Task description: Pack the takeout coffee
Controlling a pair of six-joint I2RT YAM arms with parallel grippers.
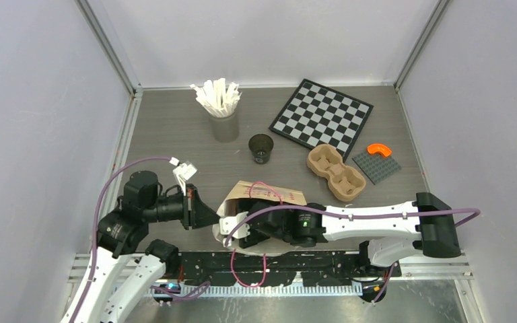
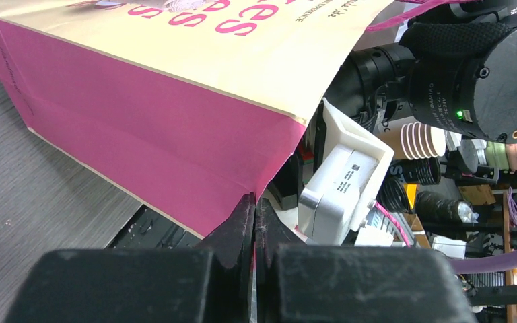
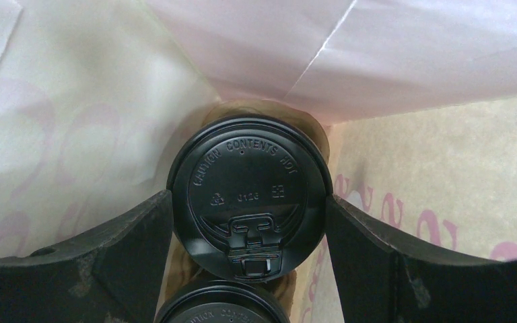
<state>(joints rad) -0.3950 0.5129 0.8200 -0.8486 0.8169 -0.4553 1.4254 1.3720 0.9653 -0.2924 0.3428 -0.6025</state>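
Takeout coffee [image 3: 246,195] lid glossy black plastic; bag [image 2: 175,101] matt paper; table [image 1: 175,134] grey woodgrain

There is one paper bag [image 1: 269,194]. Inside it the right wrist view shows one lidded black cup [image 3: 249,195] in full and a second lidded black cup [image 3: 222,308] cut off at the lower edge, two in all. On the table are one open black cup [image 1: 261,148] without a lid, one grey cup [image 1: 224,128], a bunch of white stirrer sticks [image 1: 217,96] too crowded to count, one brown two-hole carrier [image 1: 336,172], one chessboard [image 1: 322,114], one grey studded plate [image 1: 375,165] and one orange piece [image 1: 379,149]
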